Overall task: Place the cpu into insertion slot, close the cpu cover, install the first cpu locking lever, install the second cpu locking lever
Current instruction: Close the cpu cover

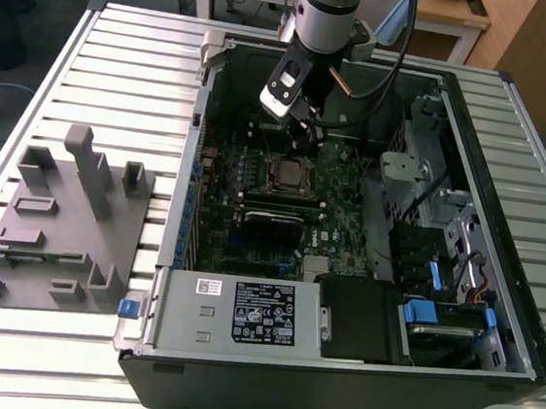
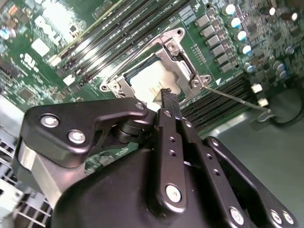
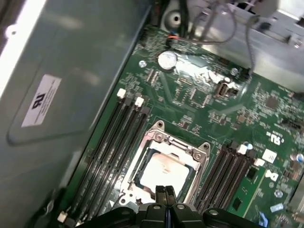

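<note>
The cpu (image 3: 164, 170) sits in the insertion slot (image 1: 274, 173), mid-frame in the exterior view, with the cpu cover (image 3: 180, 146) down. The gripper (image 3: 165, 190) hovers just above, jaws pressed together and empty. A locking lever (image 2: 232, 98) looks unlatched and needs pushing down.

Dull silvery metal is seen on the cpu (image 3: 164, 170), shinier metal on the cpu cover (image 3: 178, 146), matt black on the gripper (image 3: 165, 189)

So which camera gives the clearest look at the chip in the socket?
The first wrist view: the chip lies nearly whole inside its metal frame, only one edge behind the gripper. In the second wrist view the gripper covers part of the chip. The exterior view shows the chip small, below the arm.
</note>
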### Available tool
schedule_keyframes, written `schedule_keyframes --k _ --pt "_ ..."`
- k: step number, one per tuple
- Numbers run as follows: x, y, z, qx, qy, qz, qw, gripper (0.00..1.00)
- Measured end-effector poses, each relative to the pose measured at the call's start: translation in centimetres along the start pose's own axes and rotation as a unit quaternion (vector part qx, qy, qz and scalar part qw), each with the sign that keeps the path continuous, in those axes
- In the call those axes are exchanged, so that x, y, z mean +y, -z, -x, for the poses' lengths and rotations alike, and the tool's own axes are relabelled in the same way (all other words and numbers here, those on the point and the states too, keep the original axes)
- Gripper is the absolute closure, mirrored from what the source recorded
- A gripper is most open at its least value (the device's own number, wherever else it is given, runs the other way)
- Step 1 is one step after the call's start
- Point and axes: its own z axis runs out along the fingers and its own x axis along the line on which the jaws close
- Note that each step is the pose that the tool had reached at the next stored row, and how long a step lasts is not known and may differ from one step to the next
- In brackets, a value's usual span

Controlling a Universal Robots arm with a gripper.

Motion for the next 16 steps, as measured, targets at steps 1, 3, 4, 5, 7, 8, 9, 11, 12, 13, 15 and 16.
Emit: schedule_keyframes --k 1,3,4,5,7,8,9,11,12,13,15,16 --pt "0.00 -0.01 0.00 0.0002 0.008 0.0000 1.0000 0.90" --pt "0.00 0.00 0.00 0.0002 0.014 -0.0001 0.9999 0.90" --pt "0.00 -0.01 0.00 0.0003 0.014 -0.0001 0.9999 0.90" --pt "0.00 -0.01 0.00 0.0003 0.014 -0.0001 0.9999 0.90" --pt "0.00 0.00 0.00 0.0002 0.014 -0.0001 0.9999 0.90" --pt "0.00 -0.01 0.00 0.0003 0.015 -0.0001 0.9999 0.90" --pt "0.00 0.00 0.00 0.0003 0.020 -0.0002 0.9998 0.90" --pt "0.00 -0.01 0.00 0.0005 0.038 -0.0006 0.9993 0.90" --pt "0.00 -0.01 0.00 0.0006 0.047 -0.0008 0.9989 0.90" --pt "0.00 -0.01 0.00 0.0007 0.056 -0.0010 0.9985 0.90" --pt "0.00 -0.01 0.00 0.0009 0.074 -0.0014 0.9973 0.90" --pt "0.00 -0.02 0.00 0.0012 0.082 -0.0015 0.9967 0.90"
